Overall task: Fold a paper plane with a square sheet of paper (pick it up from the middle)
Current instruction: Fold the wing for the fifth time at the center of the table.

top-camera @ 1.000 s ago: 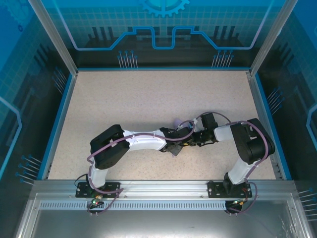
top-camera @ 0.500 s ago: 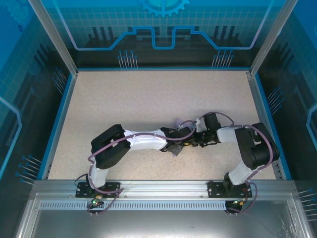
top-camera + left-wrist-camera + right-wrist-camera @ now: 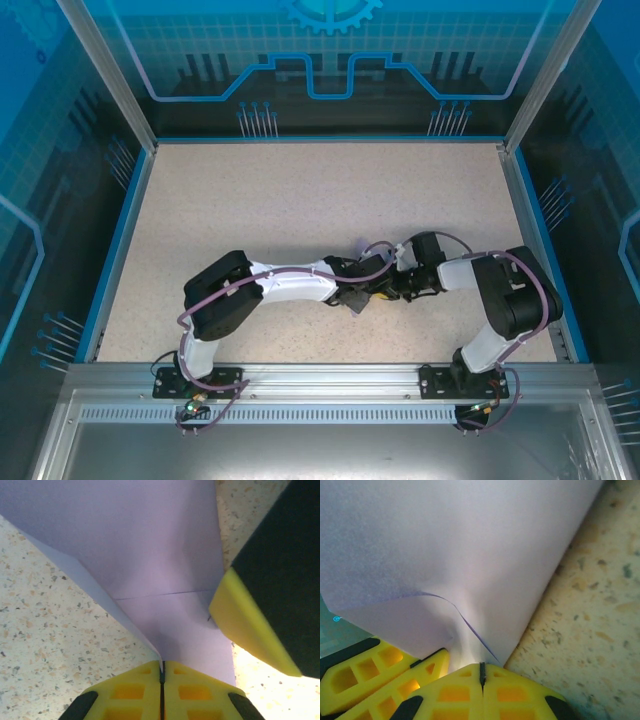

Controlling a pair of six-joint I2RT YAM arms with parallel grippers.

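The lavender sheet of paper (image 3: 150, 545) hangs between both grippers, just above the speckled table. It carries a straight crease, and a folded flap runs down its left side. My left gripper (image 3: 162, 667) is shut, with the paper's lower edge pinched in the seam of its yellow fingers. My right gripper (image 3: 481, 669) is also shut on the paper (image 3: 460, 540), where a curled edge runs into its jaws. A right finger (image 3: 250, 625) presses on the sheet from the right. In the top view the two grippers (image 3: 378, 290) meet at table centre and hide most of the paper.
The speckled table (image 3: 300, 200) lies inside a blue-edged frame with see-through walls. Both forearms (image 3: 300, 285) (image 3: 460, 272) stretch low across the near half. The left fingers (image 3: 380, 675) sit close beside the right jaws.
The right wrist and elbow have shifted slightly, and the lavender tip that stuck up above the wrists still shows. The left arm has barely moved.
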